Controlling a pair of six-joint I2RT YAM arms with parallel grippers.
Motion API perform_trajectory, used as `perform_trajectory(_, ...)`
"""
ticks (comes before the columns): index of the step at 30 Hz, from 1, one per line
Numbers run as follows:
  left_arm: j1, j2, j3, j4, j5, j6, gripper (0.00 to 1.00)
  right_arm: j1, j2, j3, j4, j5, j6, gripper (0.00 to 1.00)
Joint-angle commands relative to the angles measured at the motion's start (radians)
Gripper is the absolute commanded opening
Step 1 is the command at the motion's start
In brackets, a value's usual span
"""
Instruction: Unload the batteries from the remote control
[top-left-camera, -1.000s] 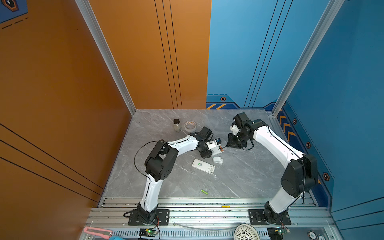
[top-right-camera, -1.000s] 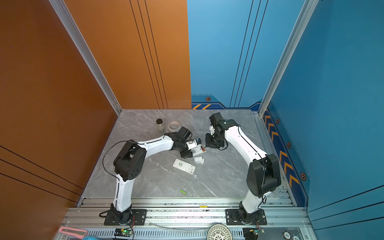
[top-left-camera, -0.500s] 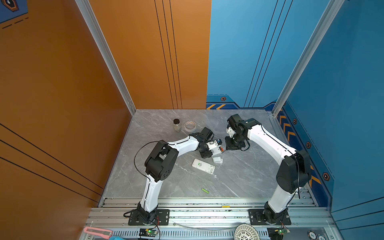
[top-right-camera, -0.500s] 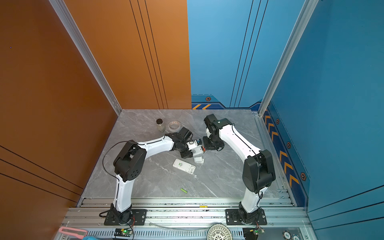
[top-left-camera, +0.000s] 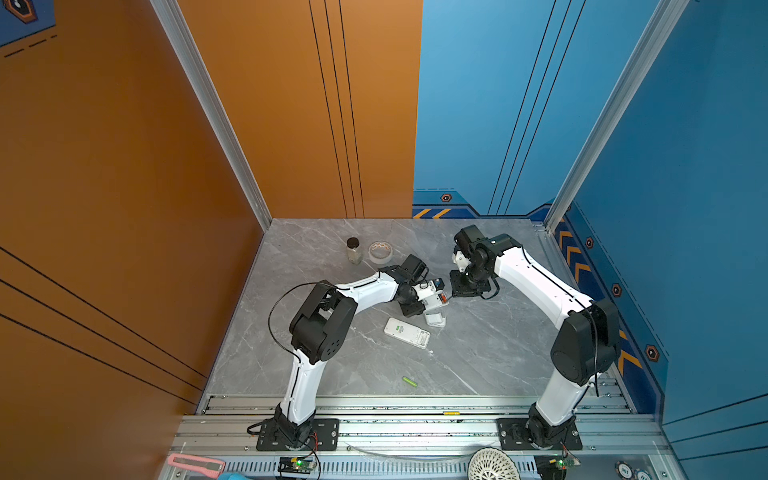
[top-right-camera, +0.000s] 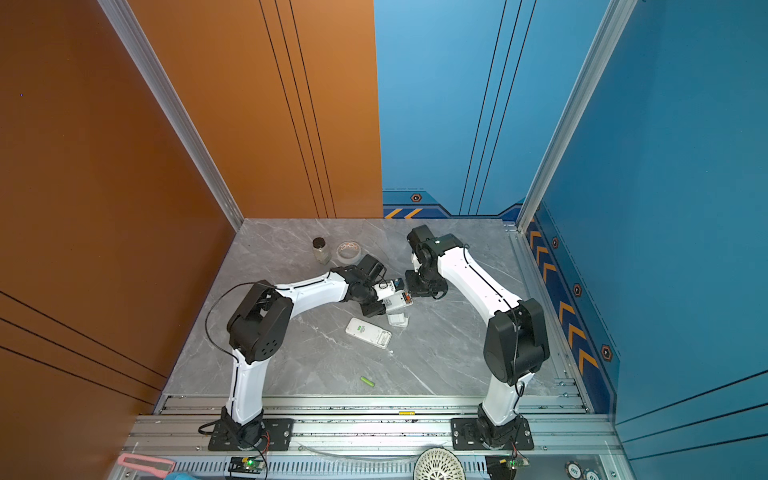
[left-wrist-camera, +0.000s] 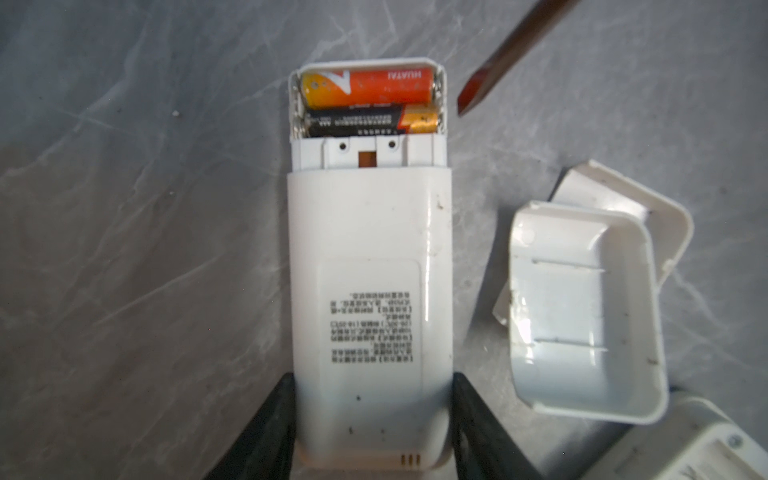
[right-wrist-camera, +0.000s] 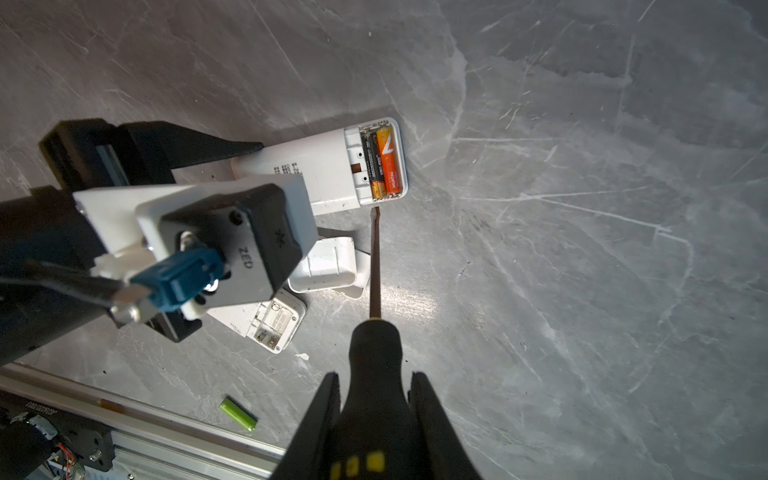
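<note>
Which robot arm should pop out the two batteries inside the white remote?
Right, probably. The right gripper holds the black-handled screwdriver, tip beside the open compartment with the orange battery and black battery. The left gripper is busy clamping the white plastic remote.

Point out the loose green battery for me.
The green battery lies loose on the table in both top views, near the front rail, apart from the unheld white remote behind it.
</note>
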Motion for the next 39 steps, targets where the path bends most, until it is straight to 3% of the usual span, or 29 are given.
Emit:
perform_trajectory(1, -0.015, 0.007, -0.023, -0.019, -0.012, 0.019, 0.35, 0.004, 0.021, 0.024, -0.021, 0.011, -0.014, 0.0)
perform_trajectory(39, -0.012, 0.007, -0.021, -0.019, -0.017, 0.025, 0.34, -0.006, 0.006, 0.038, -0.012, 0.01, -0.002, 0.0)
